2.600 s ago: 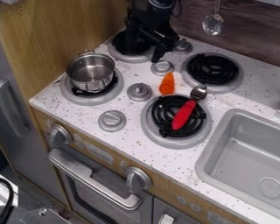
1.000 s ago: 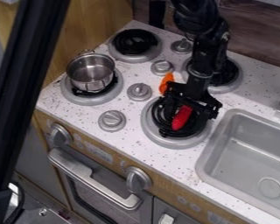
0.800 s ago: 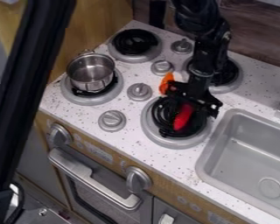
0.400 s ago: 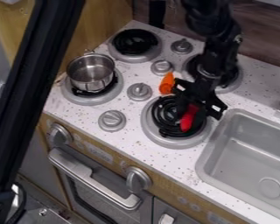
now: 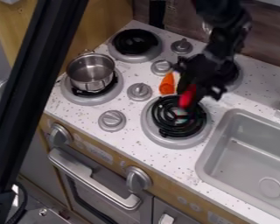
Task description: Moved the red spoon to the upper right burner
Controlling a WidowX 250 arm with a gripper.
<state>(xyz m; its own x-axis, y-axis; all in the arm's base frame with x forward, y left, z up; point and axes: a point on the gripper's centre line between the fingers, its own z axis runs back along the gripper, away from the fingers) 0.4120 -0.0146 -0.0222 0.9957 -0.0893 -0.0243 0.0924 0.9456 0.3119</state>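
Red shows strongest: one spoon (image 5: 187,99), its handle pointing down over the far side of the near right burner (image 5: 163,141). The black gripper (image 5: 196,93) is closed on it, above the stretch between the two right burners, and hides the spoon's bowl. There are four burners in all, four grey knobs on top among them, and two larger knobs on the front. One metal pot (image 5: 91,74) sits upright on the near left burner (image 5: 89,100); the far left burner (image 5: 134,42) has its black coil in plain sight. One orange toy (image 5: 167,84), shaped like a carrot, lies on the counter just left of the gripper, between the knobs and the near right burner.

The counter (image 5: 126,135) is white with dark specks, edged by a wood-patterned front panel with an oven handle (image 5: 92,179) below. One grey sink (image 5: 253,157) is set in at the right, a round drain (image 5: 271,187) in its floor. A light wooden panel (image 5: 104,22) stands at the far left, and a darker wood-look wall (image 5: 271,33) runs behind.

The arm (image 5: 221,33) comes down from the far right and covers most of the far right burner (image 5: 237,78), with only part of its rim and coil visible. A thick black bar (image 5: 37,83) slants across the left side, in front of the cabinet and floor.
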